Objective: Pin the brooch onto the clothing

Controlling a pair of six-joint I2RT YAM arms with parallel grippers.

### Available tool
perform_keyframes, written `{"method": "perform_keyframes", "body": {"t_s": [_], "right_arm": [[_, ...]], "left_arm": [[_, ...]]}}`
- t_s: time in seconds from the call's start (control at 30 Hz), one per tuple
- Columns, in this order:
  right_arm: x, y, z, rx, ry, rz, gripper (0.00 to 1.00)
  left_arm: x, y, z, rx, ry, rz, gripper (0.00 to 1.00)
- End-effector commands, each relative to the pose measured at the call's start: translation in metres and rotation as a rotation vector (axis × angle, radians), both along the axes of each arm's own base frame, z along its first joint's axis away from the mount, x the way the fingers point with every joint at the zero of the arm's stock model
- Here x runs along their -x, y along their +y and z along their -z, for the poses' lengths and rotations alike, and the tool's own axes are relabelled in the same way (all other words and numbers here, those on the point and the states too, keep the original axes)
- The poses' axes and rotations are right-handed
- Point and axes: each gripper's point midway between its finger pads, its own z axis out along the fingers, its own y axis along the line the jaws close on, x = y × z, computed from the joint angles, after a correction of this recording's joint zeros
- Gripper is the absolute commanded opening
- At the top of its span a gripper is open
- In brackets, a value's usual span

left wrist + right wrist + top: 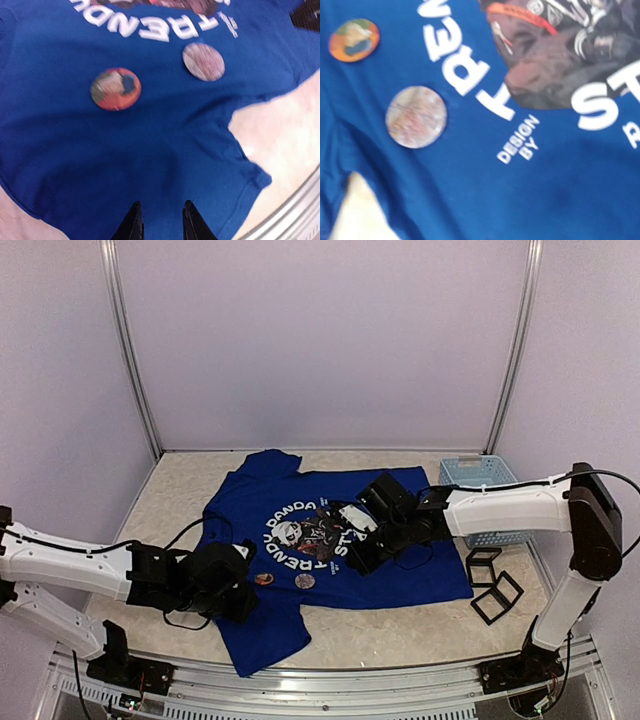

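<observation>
On the blue shirt [150, 160], orange badge [115, 89] beside pale badge [203, 61], left gripper [162, 224] narrowly parted and empty, right gripper [360, 560] closed.

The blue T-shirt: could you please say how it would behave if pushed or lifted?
Pushed, the T-shirt would probably bunch: its edges lie wavy. Lifted, it would likely hang limp, being thin cloth. The orange badge on it may ride along.

The royal-blue T-shirt [150, 160] was soft, matt cloth, lightly creased, with its white lettering printed flat on the weave. The orange brooch [115, 89] and the pale brooch [203, 61] looked smooth and hard-faced. The light-blue basket [478, 472] was latticed plastic, standing on a matt, stone-mottled table [400, 625].
</observation>
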Motion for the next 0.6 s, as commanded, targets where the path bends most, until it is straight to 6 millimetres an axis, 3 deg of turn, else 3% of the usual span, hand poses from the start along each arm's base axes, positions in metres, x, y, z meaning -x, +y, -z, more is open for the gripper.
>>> {"method": "perform_keyframes", "body": {"t_s": [0.0, 0.13, 0.23, 0.33, 0.43, 0.5, 0.57], "right_arm": [[0.003, -0.01, 0.029, 0.056, 0.051, 0.023, 0.0], [0.008, -0.017, 0.042, 0.071, 0.076, 0.043, 0.0], [0.012, -0.025, 0.043, 0.076, 0.085, 0.06, 0.0], [0.012, -0.03, 0.035, 0.067, 0.074, 0.069, 0.0], [0.002, -0.038, 0.021, 0.054, 0.049, 0.097, 0.0], [-0.012, -0.041, 0.005, 0.024, 0.016, 0.12, 0.0], [-0.032, -0.046, -0.017, -0.021, -0.033, 0.15, 0.0]], "left_arm": [[0.055, 0.007, 0.038, -0.136, 0.149, 0.05, 0.25], [0.083, 0.028, 0.076, -0.283, 0.238, 0.061, 0.23], [0.099, 0.047, 0.089, -0.365, 0.263, 0.049, 0.21], [0.114, 0.053, 0.091, -0.366, 0.268, 0.059, 0.22], [0.135, 0.041, 0.086, -0.336, 0.271, 0.15, 0.22], [0.135, 0.036, 0.079, -0.348, 0.233, 0.187, 0.25], [0.115, 0.027, 0.062, -0.355, 0.14, 0.19, 0.32]]}}
